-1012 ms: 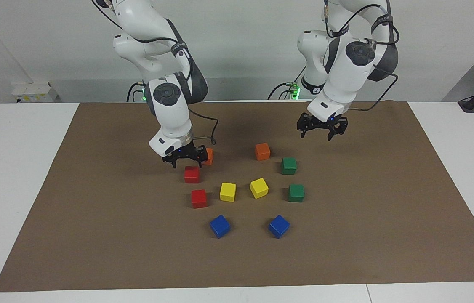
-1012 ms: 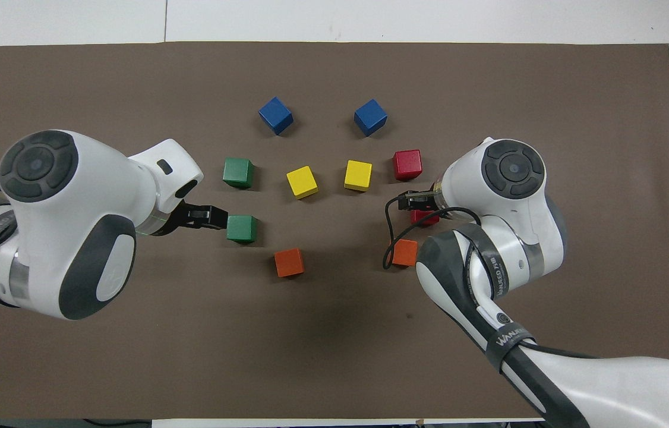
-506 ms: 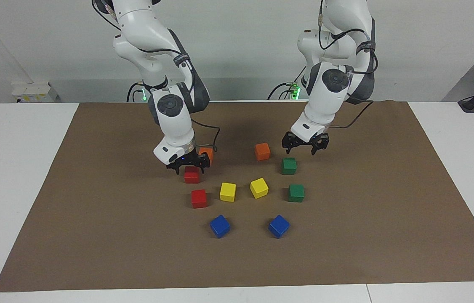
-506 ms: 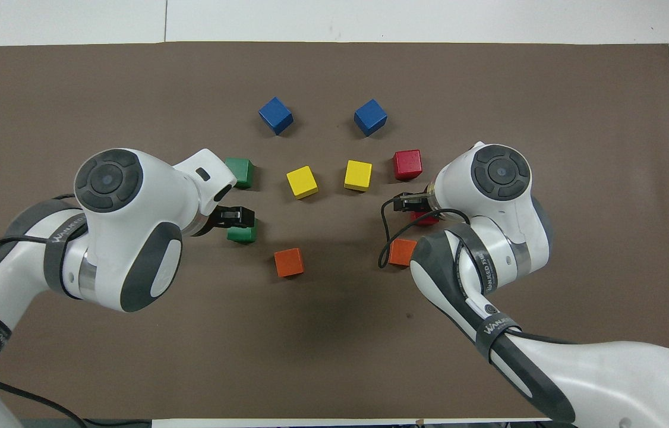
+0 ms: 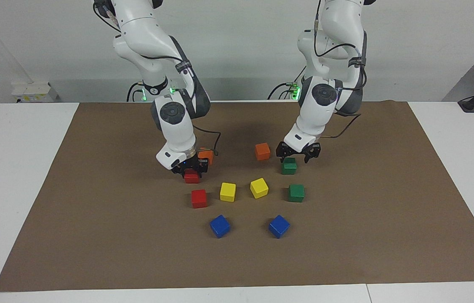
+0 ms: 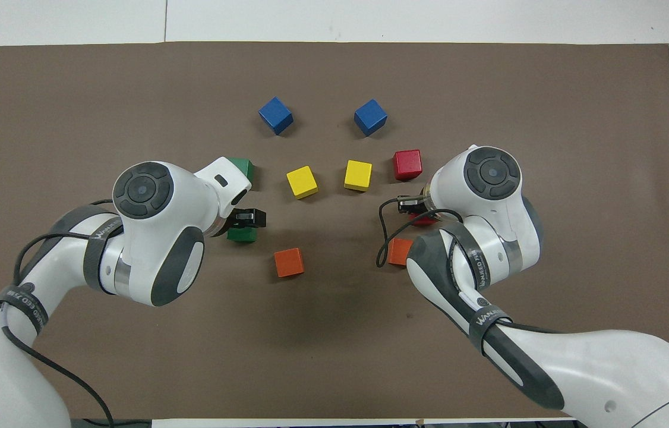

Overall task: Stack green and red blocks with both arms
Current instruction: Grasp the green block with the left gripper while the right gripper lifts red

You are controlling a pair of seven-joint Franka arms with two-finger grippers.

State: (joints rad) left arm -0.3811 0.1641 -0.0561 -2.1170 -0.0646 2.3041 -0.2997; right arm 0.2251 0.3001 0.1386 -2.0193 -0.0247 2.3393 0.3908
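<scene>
Right gripper (image 5: 190, 169), down at the brown mat (image 5: 94, 210), is closing around the nearer red block (image 5: 192, 177), its fingertips not yet pressed against the block's sides. In the facing view an orange block (image 5: 206, 155) lies at about 1 o'clock from this gripper, partly hidden by the wrist, and the second red block (image 5: 198, 198) rests on the mat at about 6 o'clock, apart from the nearer one.

Left gripper (image 5: 292, 156) hangs just over the nearer green block (image 5: 288, 166) with its fingers spread wide to either side of the block's top and not pressing on it. From this gripper the second green block (image 5: 296, 192) lies at about 6 o'clock, and the other orange block (image 5: 262, 151) at about 9 o'clock.

Between the red and green pairs sit two yellow blocks (image 5: 227, 192) (image 5: 259, 187). Farther from the robots, two blue blocks (image 5: 219, 226) (image 5: 278, 226) rest at about 6 o'clock from the yellow pair.
</scene>
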